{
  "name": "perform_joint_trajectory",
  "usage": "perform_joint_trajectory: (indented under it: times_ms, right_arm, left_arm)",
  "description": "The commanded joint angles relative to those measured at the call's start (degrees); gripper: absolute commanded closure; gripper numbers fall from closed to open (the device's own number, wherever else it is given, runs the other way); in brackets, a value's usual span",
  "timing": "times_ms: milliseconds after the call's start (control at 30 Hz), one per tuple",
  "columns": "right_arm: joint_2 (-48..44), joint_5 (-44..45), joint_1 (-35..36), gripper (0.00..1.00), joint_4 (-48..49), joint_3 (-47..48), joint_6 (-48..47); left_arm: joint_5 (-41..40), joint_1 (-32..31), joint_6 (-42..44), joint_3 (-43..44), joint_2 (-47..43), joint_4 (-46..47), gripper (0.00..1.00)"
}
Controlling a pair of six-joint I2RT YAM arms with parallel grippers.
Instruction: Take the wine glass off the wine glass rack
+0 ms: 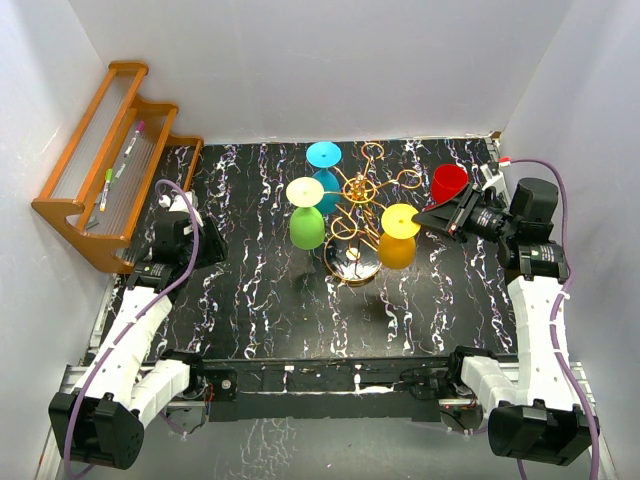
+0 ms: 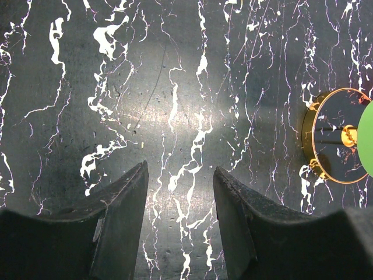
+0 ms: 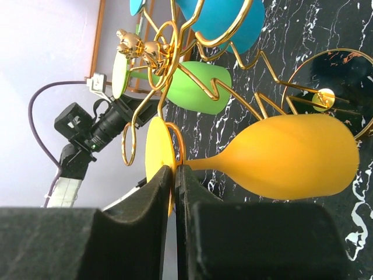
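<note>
The gold wire wine glass rack (image 1: 362, 190) stands mid-table on its round base (image 1: 352, 264). Three glasses hang upside down from its ring arms: blue (image 1: 325, 168), green (image 1: 306, 222) and yellow-orange (image 1: 398, 242). My right gripper (image 1: 432, 217) reaches in from the right. In the right wrist view the gripper (image 3: 175, 170) is shut on the edge of the yellow glass's foot disc (image 3: 156, 153), which sits in a gold ring; the yellow bowl (image 3: 291, 156) hangs beside it. My left gripper (image 1: 207, 246) is open and empty over bare table (image 2: 180, 175).
A red glass (image 1: 449, 183) is on the table just behind my right gripper. An orange-brown wooden stepped shelf (image 1: 110, 170) holding pens leans at the far left. White walls close in on three sides. The left wrist view shows the rack base (image 2: 310, 137) and green glass (image 2: 367, 140) at its right edge.
</note>
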Motion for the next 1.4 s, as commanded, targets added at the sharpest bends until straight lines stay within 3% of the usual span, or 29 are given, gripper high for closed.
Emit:
perform_joint_trajectory:
  times_ms: [0, 367, 867, 1367]
  right_arm:
    - [-1.51, -1.05, 0.2, 0.91, 3.53, 2.83, 2.38]
    - [-2.06, -0.97, 0.24, 0.92, 14.28, 2.52, 14.2]
    - [2.35, -1.95, 1.47, 0.92, 19.65, 3.15, 16.42]
    - [4.79, 11.5, 18.54, 0.92, 18.85, 4.85, 14.2]
  left_arm:
    - [-0.01, 0.05, 0.16, -0.33, -0.39, 0.09, 0.53]
    - [0.1, 0.05, 0.07, -0.29, -0.65, 0.2, 0.53]
    - [0.26, 0.05, 0.07, -0.29, -0.58, 0.33, 0.53]
    - [0.28, 0.1, 0.13, -0.2, -0.34, 0.33, 0.53]
